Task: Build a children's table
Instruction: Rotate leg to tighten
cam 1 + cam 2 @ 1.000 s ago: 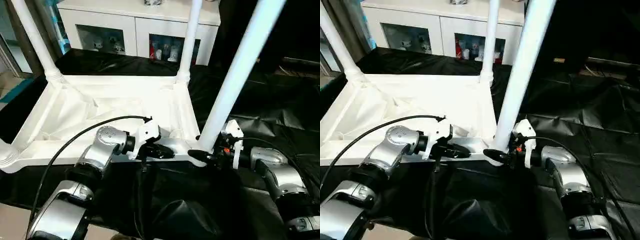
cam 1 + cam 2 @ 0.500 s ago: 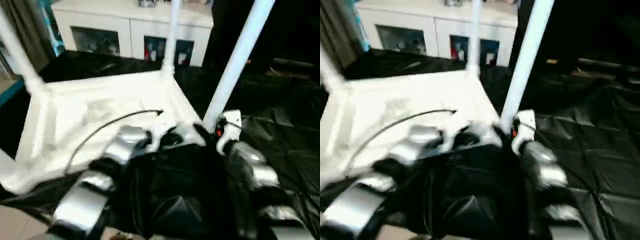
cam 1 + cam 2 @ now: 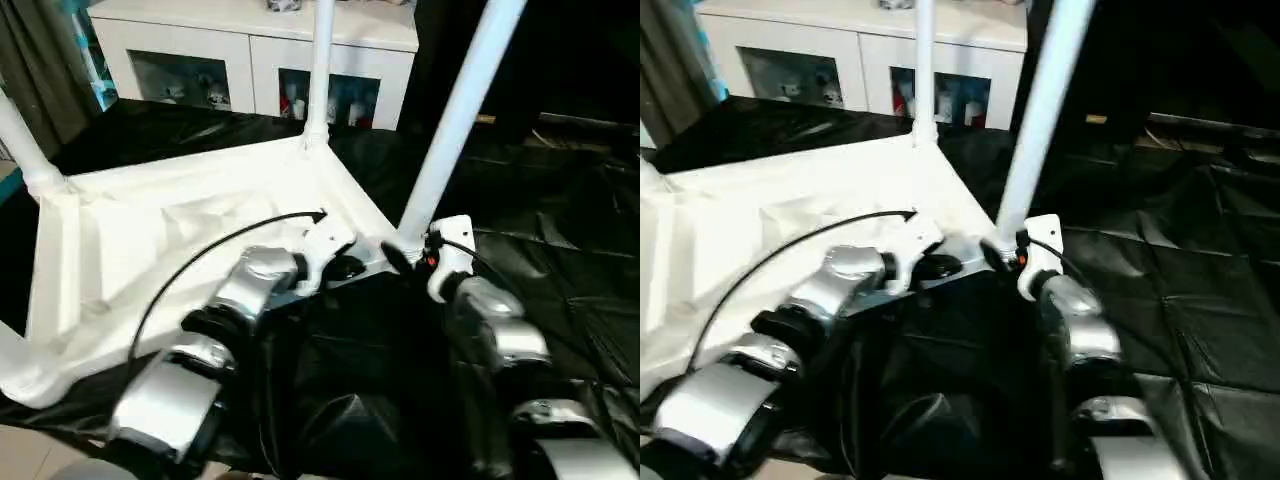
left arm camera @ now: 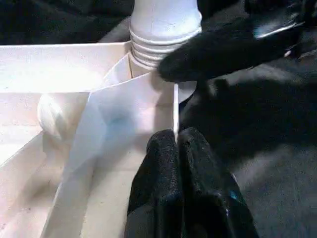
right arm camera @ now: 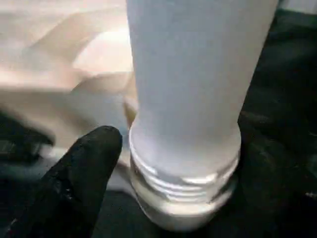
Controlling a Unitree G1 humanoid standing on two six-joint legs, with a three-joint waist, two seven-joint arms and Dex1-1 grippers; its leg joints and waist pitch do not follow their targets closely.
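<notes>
- Behind your work, a white cabinet with glass-fronted compartments stood against the far wall, and a black crinkled cover lay over the large work table.
- You had the small all-white plastic children's table lying upside down on that cover, ribbed underside up, with its white tubular legs rising from the corner sockets.
- Your left gripper was clenched, its two black fingers pressed together at the thin white rim of the tabletop, just beside the near right corner socket (whether it truly pinched that rim, you could not tell).
- Your right gripper sat at the base of the nearest leg, where the leg's ribbed collar met the socket.
- Its jaws stood spread around that collar: one black finger lay just beside the leg, apart from it, so the leg looked released rather than grasped.
- A black cable arched over your silver left forearm.
</notes>
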